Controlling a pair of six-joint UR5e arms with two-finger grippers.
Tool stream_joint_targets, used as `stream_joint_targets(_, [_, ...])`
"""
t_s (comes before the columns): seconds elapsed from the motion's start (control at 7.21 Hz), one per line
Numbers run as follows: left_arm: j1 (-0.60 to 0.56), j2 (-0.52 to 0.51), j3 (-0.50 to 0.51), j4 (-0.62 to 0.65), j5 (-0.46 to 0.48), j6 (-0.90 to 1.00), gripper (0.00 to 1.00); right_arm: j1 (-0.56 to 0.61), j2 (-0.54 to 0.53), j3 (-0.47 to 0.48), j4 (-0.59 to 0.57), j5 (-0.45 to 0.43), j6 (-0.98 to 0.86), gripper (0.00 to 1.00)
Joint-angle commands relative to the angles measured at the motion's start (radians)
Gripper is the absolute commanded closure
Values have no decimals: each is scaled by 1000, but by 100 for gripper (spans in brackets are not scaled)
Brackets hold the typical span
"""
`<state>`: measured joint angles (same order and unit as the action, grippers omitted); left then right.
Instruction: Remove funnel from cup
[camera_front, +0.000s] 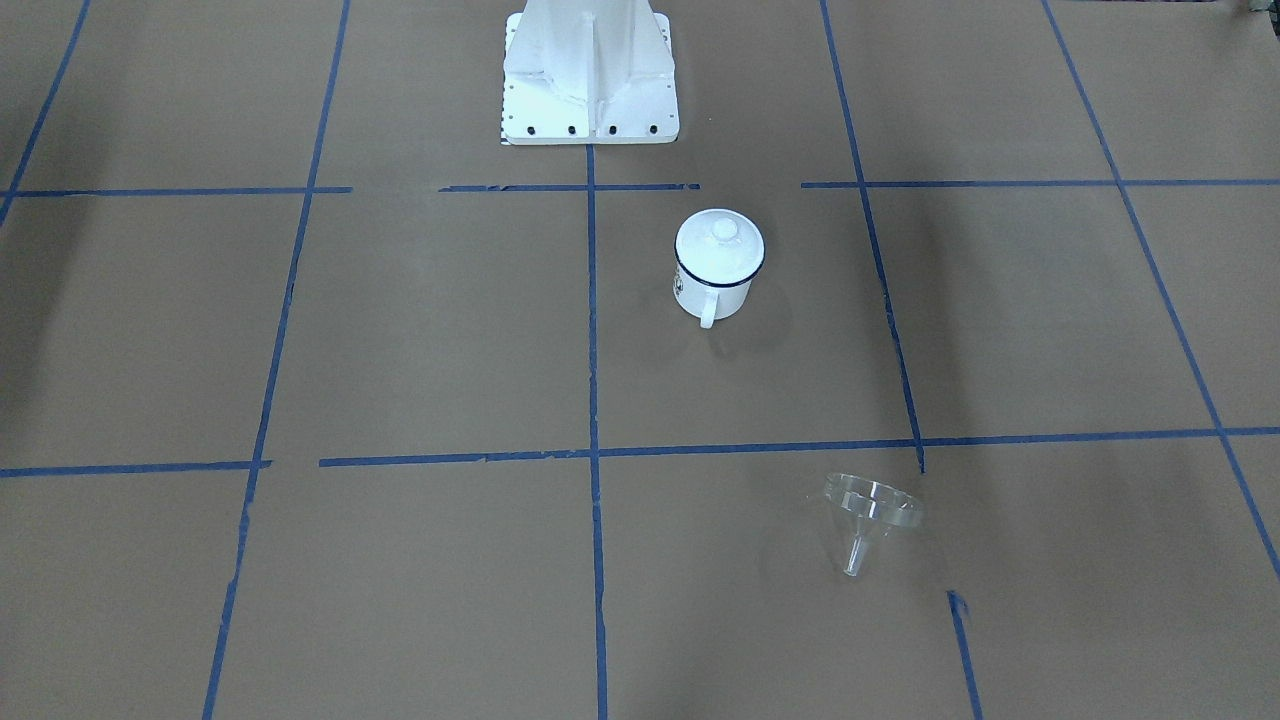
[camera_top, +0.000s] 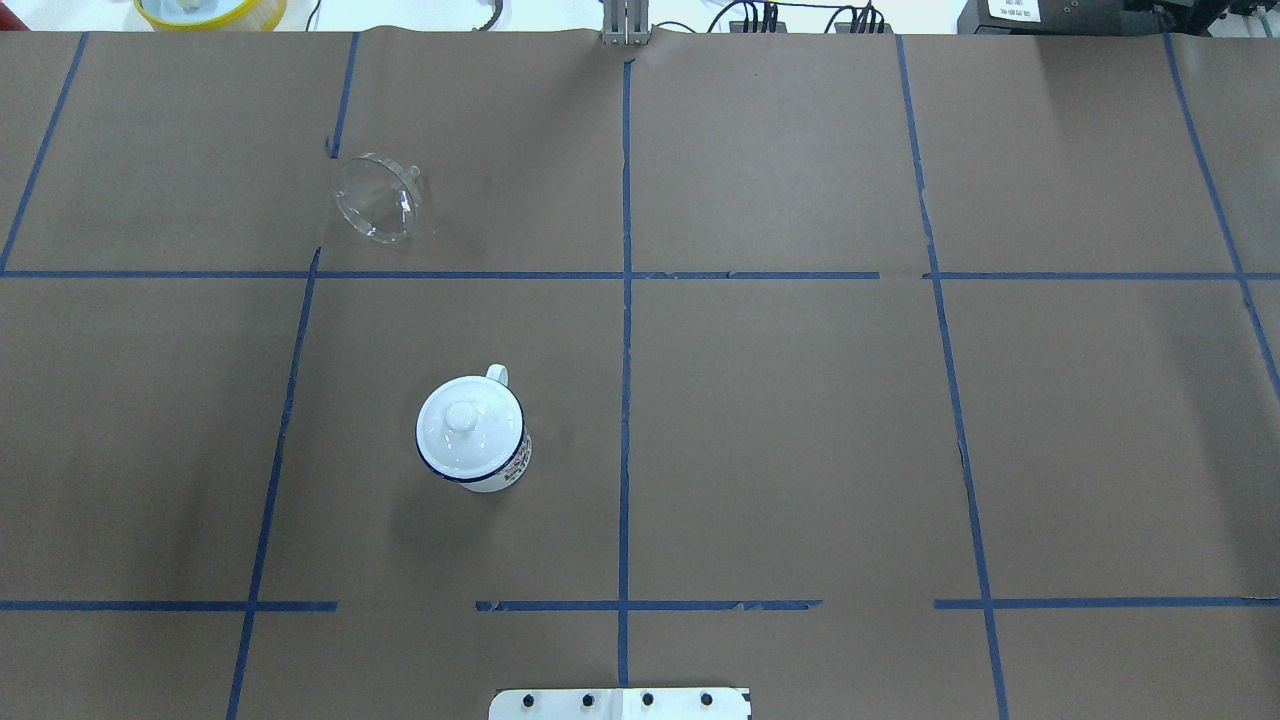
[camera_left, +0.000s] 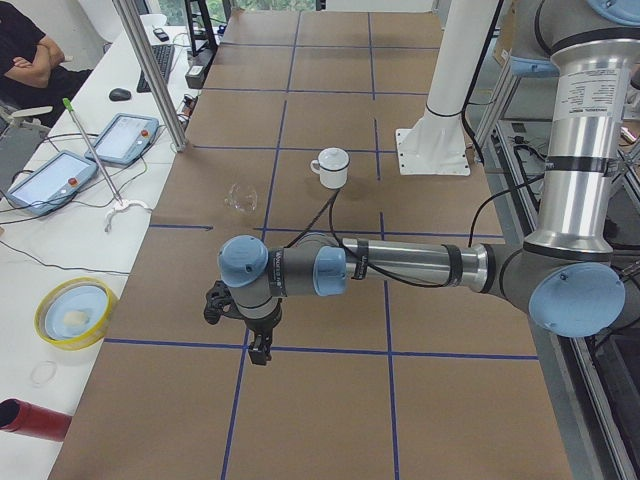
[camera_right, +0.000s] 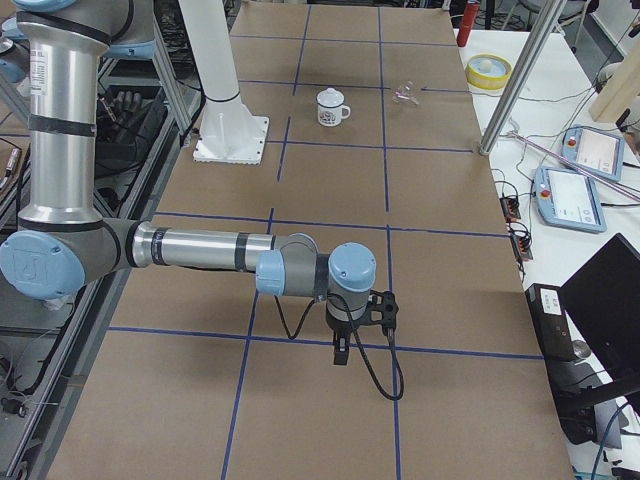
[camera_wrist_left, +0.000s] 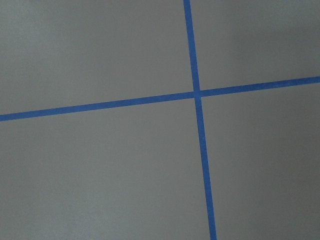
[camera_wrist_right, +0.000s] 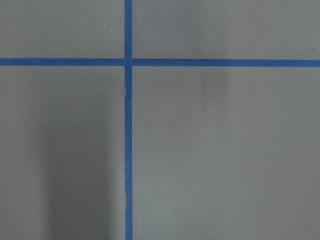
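The clear funnel (camera_front: 868, 510) lies on its side on the brown paper, spout pointing away from the robot, well apart from the cup; it also shows as the funnel (camera_top: 378, 200). The white cup (camera_front: 712, 298) with its dark blue rim stands upright, a white knobbed lid (camera_front: 719, 245) resting on top of it. From overhead, the cup (camera_top: 505, 470) is left of the centre line. My left gripper (camera_left: 258, 350) hangs over the table's left end, far from both. My right gripper (camera_right: 340, 352) hangs over the right end. I cannot tell whether either is open or shut.
The white robot base (camera_front: 590, 90) stands behind the cup. Blue tape lines cross the brown paper. Beyond the far edge are a yellow bowl (camera_left: 72, 312), two teach pendants (camera_left: 50, 180), a metal post (camera_left: 150, 75) and a seated person (camera_left: 30, 60).
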<state>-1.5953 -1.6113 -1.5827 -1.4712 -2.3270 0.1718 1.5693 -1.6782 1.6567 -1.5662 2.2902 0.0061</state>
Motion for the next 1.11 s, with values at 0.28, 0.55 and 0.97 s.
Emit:
stream_joint_targets(0.28, [0,2,0,0,2,2,0,0,0,0,0,0,0,0])
stream_joint_targets(0.55, [-2,5,0,0,2,0,0,0,0,0,0,0,0,0])
stream_joint_targets(0.97, [-2,4,1,0,2,2,0,0,0,0,0,0,0,0])
